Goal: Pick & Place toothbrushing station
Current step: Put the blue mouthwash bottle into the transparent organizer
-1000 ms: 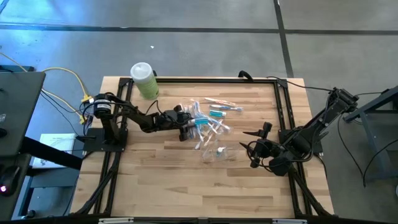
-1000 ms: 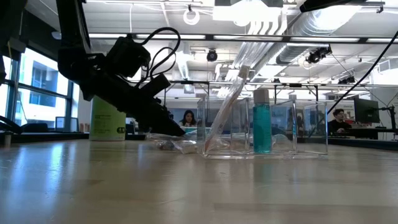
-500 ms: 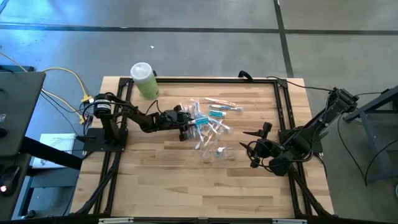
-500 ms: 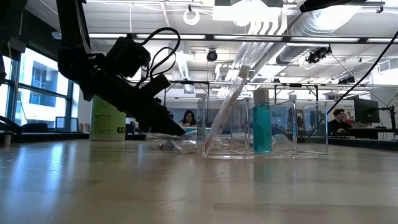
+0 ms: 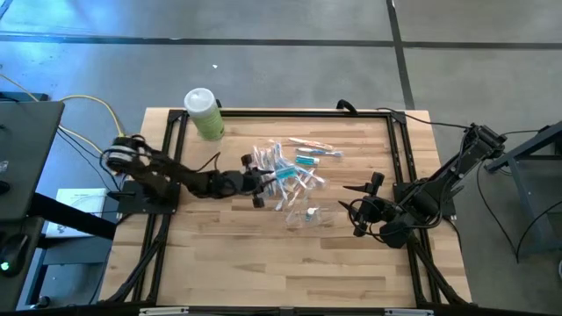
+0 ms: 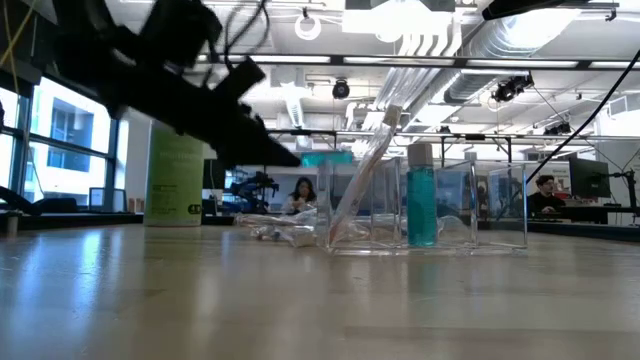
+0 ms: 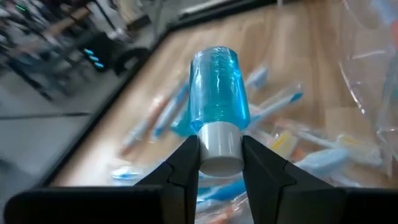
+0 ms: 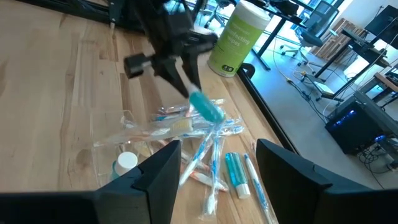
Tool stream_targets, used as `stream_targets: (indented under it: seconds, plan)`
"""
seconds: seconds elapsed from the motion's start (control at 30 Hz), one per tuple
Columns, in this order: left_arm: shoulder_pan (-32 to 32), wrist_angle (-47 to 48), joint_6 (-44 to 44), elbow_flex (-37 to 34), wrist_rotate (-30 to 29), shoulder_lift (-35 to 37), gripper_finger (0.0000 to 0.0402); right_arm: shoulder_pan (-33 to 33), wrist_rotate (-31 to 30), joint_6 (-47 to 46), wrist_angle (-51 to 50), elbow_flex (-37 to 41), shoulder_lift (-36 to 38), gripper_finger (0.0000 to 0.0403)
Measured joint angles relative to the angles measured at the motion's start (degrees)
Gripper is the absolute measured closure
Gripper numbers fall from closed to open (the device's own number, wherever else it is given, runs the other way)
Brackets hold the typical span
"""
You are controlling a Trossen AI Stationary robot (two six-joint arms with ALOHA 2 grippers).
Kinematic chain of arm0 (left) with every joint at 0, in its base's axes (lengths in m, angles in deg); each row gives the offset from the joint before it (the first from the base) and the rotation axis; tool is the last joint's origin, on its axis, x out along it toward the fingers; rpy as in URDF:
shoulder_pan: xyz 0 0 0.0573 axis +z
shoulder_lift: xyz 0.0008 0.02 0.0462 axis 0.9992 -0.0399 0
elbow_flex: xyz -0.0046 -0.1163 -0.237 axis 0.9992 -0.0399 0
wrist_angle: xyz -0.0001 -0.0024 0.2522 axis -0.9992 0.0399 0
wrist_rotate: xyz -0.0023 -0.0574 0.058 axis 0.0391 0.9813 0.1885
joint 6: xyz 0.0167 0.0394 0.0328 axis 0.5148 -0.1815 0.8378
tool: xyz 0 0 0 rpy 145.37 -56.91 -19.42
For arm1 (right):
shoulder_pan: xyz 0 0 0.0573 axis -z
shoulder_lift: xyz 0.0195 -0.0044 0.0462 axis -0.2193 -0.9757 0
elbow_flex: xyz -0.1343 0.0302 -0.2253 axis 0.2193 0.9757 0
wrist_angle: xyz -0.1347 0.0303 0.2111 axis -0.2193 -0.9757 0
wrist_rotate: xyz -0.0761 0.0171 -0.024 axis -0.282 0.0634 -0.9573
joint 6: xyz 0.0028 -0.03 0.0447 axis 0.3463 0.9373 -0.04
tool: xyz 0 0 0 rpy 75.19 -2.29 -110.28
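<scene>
We see a wooden table (image 5: 263, 254) with a black frame along its edges, both dark arms reaching in over it. At the far left corner stands a light-green bottle (image 5: 204, 114) with a white cap, well apart from the clutter in the middle.

The left arm stretches low across the table toward the centre. Its left pincer (image 7: 219, 163) is clamped on the white cap of a small teal tube (image 7: 217, 93), which points straight out from between the two dark fingers (image 7: 184, 167). In the low view the tube (image 6: 326, 158) is held up off the wood, above the pile. The right wrist view shows the same tube (image 8: 206, 107) tilted downward over the heap.

The right arm waits by the right edge of the table, its right pincer (image 5: 358, 219) spread and holding nothing, near the clear plastic.

The see-through plastic holder (image 6: 425, 215) stands upright in the low view, with a teal bottle and a leaning clear stick inside it.

The toothbrush sticks (image 5: 299, 171) lie scattered in a loose heap at mid-table, teal and orange parts crossing one another, just beside the left pincer's tip.
</scene>
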Motion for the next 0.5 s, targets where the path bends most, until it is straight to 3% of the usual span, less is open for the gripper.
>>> stream_targets:
  seconds: [0.2,0.4,0.5]
  plan:
    - [-10.02,6.18,2.93,0.15,-11.12,11.27,0.0314,-0.01,-0.01,-0.02,0.0,0.01,0.0,0.0201]
    - [-18.25,6.72,0.42,0.61,-9.6,18.3,0.0314,-0.01,-0.01,-0.01,0.0,0.01,0.0,0.0201]
    - [-21.17,12.62,-2.44,3.63,-5.93,18.94,0.0313,-0.01,-0.01,-0.02,0.0,0.01,0.0,0.0201]
